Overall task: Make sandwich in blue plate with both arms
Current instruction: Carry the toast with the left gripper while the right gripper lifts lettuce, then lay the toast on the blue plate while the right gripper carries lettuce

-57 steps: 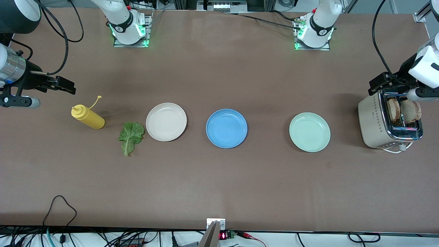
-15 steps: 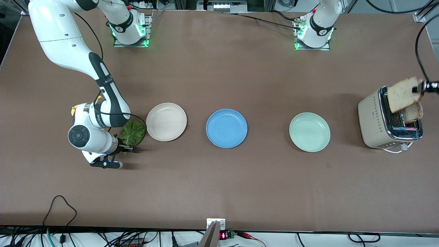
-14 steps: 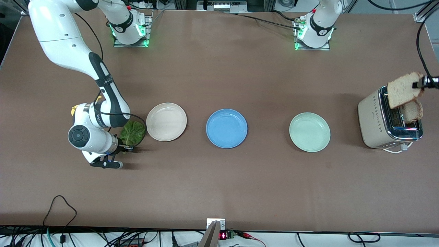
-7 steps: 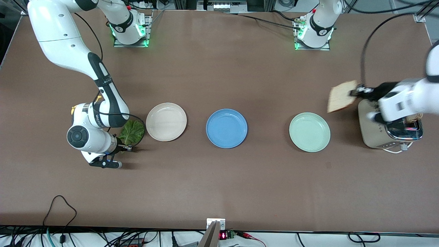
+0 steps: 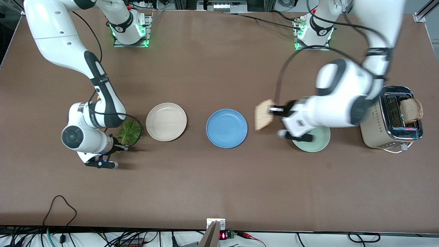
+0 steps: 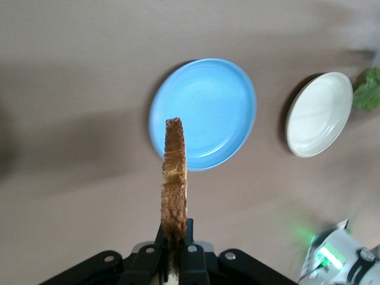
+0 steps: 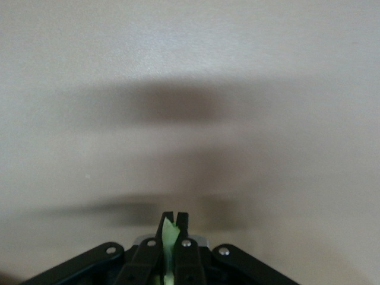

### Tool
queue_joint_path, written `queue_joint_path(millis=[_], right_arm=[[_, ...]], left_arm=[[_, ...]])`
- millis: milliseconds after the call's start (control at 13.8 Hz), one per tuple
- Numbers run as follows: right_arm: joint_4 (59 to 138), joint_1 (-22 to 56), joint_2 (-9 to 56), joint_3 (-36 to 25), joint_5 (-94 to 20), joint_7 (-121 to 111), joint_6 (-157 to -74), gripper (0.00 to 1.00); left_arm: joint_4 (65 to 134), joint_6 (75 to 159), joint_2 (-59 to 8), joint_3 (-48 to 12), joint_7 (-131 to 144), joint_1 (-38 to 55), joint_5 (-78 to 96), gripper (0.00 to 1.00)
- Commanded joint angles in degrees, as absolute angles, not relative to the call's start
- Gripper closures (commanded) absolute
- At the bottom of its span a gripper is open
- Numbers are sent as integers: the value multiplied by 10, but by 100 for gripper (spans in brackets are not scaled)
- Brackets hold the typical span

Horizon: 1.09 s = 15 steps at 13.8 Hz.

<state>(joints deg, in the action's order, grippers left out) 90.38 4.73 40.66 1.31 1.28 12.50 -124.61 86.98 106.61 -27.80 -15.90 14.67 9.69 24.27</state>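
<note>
The blue plate [image 5: 226, 128] lies bare at the centre of the table [image 5: 219, 192], with the cream plate [image 5: 166, 121] at its 9 o'clock and the mint-green plate [image 5: 317, 143] at its 3 o'clock. A bread slice [image 5: 263, 114] hangs in the air just off the blue plate's 3 o'clock rim, over bare table. The left hand [image 5: 274, 110] is clamped on one edge of this slice; in the left wrist view the slice [image 6: 174, 178] stands edge-on from the closed fingers, the blue plate [image 6: 203, 113] ahead of it. Judged from this, the edge grip leaves the slice's face free to be laid flat in the plate.

At 9 o'clock of the cream plate, the lettuce leaf [image 5: 129, 132] is pinched by its stem end in the closed right hand [image 5: 124, 148], low at the table. The stem grip likely allows a lift without crushing the ruffled blade.

A second slice [image 5: 411, 110] stands in the toaster [image 5: 389, 118] at the left arm's end of the table, apparently waiting as the top layer.

The table is a matte brown sheet. Cables run along its edge nearest the front camera.
</note>
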Motion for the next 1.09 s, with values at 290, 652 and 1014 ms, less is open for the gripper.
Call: queue_joint_path(millis=[290, 652, 1014], right_arm=[[908, 47, 283, 19, 4, 156, -1058, 100], [908, 69, 261, 23, -104, 275, -1019, 100], [908, 106, 268, 22, -175, 393, -1040, 100]], left_arm=[[893, 1273, -349, -152, 165, 171, 312, 100], [901, 1352, -379, -153, 165, 197, 330, 100], [921, 1351, -378, -160, 165, 200, 365, 100]])
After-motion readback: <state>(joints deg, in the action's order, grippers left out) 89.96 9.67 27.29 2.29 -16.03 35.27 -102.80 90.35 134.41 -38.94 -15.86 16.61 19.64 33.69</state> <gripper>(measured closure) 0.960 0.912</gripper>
